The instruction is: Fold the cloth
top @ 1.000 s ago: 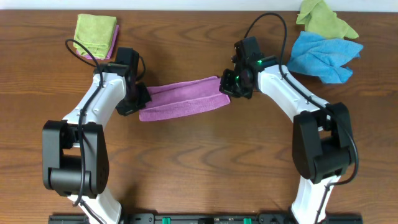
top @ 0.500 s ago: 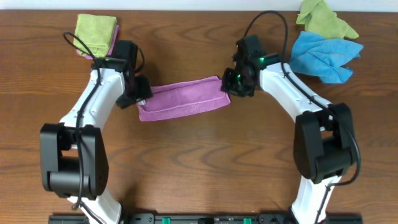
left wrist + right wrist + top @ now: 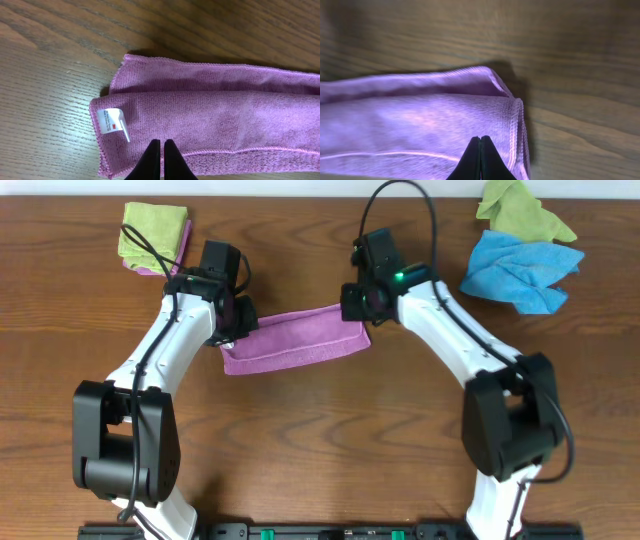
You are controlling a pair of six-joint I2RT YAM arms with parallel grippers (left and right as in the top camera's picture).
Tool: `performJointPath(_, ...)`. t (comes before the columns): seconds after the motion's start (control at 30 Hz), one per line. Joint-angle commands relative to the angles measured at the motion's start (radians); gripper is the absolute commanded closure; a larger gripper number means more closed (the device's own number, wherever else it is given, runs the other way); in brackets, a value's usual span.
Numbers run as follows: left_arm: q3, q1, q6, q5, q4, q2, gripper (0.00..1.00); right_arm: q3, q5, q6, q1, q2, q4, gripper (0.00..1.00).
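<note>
The purple cloth [image 3: 295, 340] lies on the wooden table folded into a long strip. It also shows in the left wrist view [image 3: 225, 115] with a white tag [image 3: 111, 121] near its left end, and in the right wrist view [image 3: 410, 125]. My left gripper [image 3: 235, 322] hovers over the cloth's left end, its jaws [image 3: 162, 141] shut with nothing pinched between them. My right gripper [image 3: 357, 305] is over the cloth's right end, its jaws [image 3: 480, 137] also shut and empty. The cloth lies flat under both.
A lime green cloth [image 3: 153, 232] sits at the back left on top of another purple cloth. An olive green cloth [image 3: 520, 210] and a bright blue cloth [image 3: 520, 268] lie at the back right.
My left gripper has moved right and back from beside the cloth's left end to over it. My right gripper has shifted left and back. The cloth has stayed in place.
</note>
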Motion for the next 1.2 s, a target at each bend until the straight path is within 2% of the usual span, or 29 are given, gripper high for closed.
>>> performJointPath(0.0,-0.004,0.003,0.007,-0.007,0.000,0.004,0.94,0.003,0.043,-0.029,0.012,0.058,-0.003,0.98)
performJointPath(0.27,-0.004,0.002,0.007,-0.003,-0.007,0.004,0.94,0.002,0.073,-0.029,0.014,0.136,-0.051,0.98)
performJointPath(0.67,-0.004,0.002,0.008,-0.003,-0.007,0.004,0.94,0.001,0.072,-0.036,0.021,0.144,-0.282,0.98)
performJointPath(0.83,-0.005,-0.025,0.042,-0.003,0.010,0.006,0.94,0.005,0.045,-0.016,0.021,0.134,-0.284,0.99)
performJointPath(1.03,-0.024,-0.137,0.059,-0.264,0.024,0.007,0.94,0.024,0.024,-0.002,0.021,0.040,-0.311,0.99)
performJointPath(1.17,-0.068,-0.162,0.034,-0.334,0.050,0.008,0.94,0.026,0.043,-0.002,0.017,-0.080,-0.311,0.98)
